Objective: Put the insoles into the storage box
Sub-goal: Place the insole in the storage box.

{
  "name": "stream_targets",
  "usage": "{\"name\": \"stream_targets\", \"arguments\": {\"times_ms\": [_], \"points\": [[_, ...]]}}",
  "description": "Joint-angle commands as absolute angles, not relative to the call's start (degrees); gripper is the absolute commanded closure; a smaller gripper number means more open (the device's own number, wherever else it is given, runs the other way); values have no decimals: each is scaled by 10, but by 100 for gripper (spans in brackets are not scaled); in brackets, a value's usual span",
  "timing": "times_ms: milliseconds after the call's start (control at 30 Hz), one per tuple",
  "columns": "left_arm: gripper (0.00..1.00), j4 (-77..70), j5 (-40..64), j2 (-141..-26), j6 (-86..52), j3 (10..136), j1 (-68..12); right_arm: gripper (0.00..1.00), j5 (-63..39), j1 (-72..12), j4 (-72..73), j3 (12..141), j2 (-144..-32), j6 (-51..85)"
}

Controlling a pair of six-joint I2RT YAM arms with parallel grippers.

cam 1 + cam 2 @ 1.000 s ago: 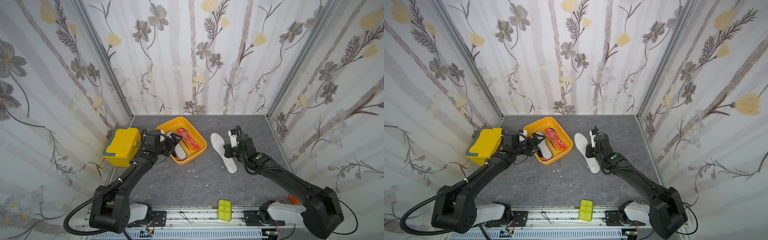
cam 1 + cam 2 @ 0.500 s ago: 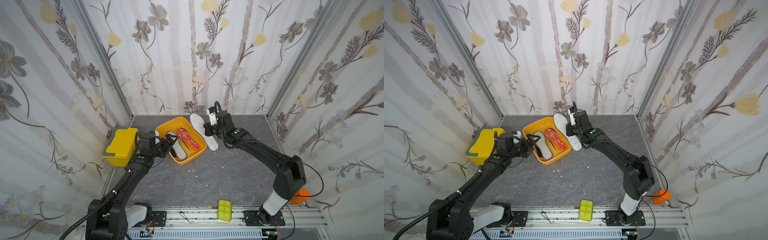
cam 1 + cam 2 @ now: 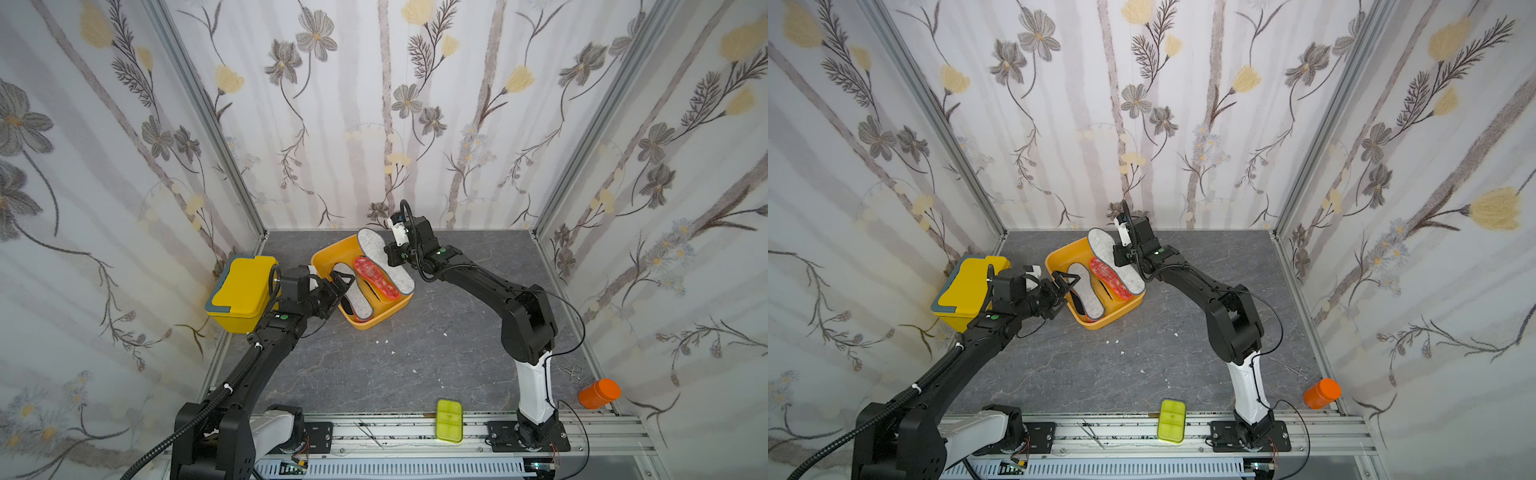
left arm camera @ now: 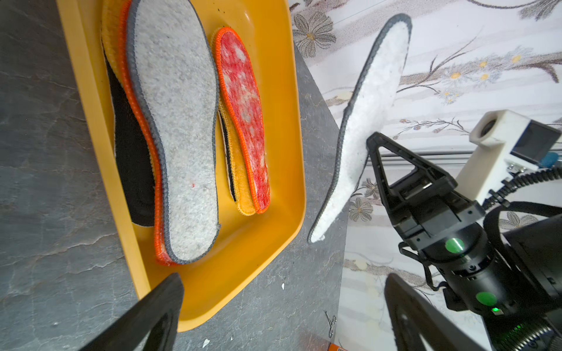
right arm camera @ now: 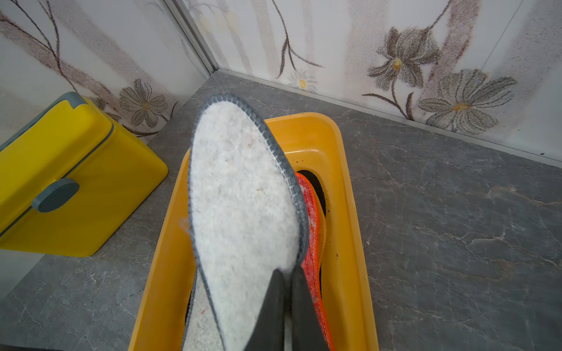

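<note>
The right claw (image 3: 392, 261) is pressed together on a grey-white felt insole (image 3: 376, 249), pinching it at its long edge about midway along. In both top views the insole spreads from the claw toward 9 o'clock, with one rounded end at about 11 o'clock of the fingertips and the other at about 5 o'clock. The right wrist view shows the two dark fingers (image 5: 275, 301) nipping the grey stitched rim while the white pad fans out ahead of them above the tray. From the left wrist view the insole stands tilted on edge, not flat. Whether its low end touches the tray's rim cannot be told.

The orange-yellow tray (image 3: 376, 322) sits on the grey table at about 11 o'clock of the table's middle. The held insole hangs over the tray's 2 o'clock side. Inside the tray lie the other grey felt insole (image 4: 179, 121) on a pile with an orange-rimmed and a black insole (image 4: 130, 170) beneath. Beside it is a red mottled insole (image 4: 243, 106) with a yellow one (image 4: 243, 206) under it.

The left claw (image 3: 338, 286) is spread wide and holds nothing, at the tray's 8 o'clock edge, just beside the pile. A yellow lidded box (image 3: 241, 291) stands at the tray's 9 o'clock, behind that arm.
</note>
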State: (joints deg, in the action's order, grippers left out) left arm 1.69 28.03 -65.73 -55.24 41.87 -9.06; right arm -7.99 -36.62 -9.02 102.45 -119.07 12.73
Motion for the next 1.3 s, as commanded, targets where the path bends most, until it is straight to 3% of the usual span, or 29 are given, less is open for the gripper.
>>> {"name": "stream_targets", "arguments": {"times_ms": [0, 1267], "points": [[0, 15, 273, -654, -544, 415, -89, 100, -104, -367, -54, 1039, -1207, 118], [0, 15, 274, -659, -543, 412, -87, 100, -128, -374, 61, 1052, -1324, 194]]}}
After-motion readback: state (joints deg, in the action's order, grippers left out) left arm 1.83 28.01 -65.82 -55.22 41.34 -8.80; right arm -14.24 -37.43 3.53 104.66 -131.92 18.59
